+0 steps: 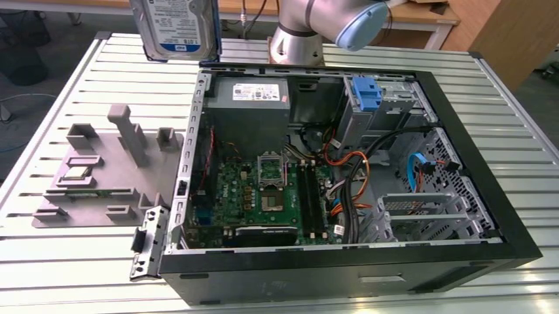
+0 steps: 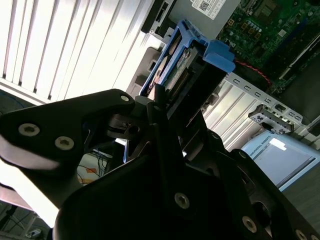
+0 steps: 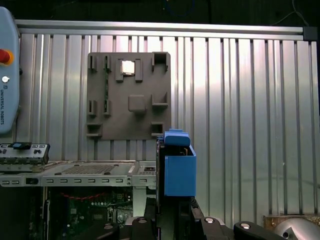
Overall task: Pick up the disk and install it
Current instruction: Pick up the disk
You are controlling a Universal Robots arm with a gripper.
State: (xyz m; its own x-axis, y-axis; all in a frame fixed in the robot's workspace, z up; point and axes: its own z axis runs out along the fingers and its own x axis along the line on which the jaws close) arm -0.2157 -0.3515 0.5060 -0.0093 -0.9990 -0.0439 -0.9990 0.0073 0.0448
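Gripper [image 2: 172, 107], black and seen close up in the second wrist view, was clenched on the disk [image 1: 175, 27], a flat silver-metal drive with a white-and-blue label and blue plastic rails along its edges. It held the disk on edge, label toward the exterior view's camera, lifted above the ribbed aluminium surface [image 1: 131, 85] just outside the far wall of the open black computer case [image 1: 349, 275]. That height probably kept the drive clear of the case's rim.

The case lay on its side with its panel off, so its green motherboard [image 1: 262, 196], grey power supply box [image 1: 249, 98] and a bare blue plastic bracket [image 1: 365, 91] were exposed from above. Toward the exterior view's left of the case, a grey moulded fixture plate [image 1: 105, 190] lay flat on the surface, its slots and posts apparently shaped to present parts at fixed spots. Behind the case stood the arm's silver base [image 1: 292, 42].
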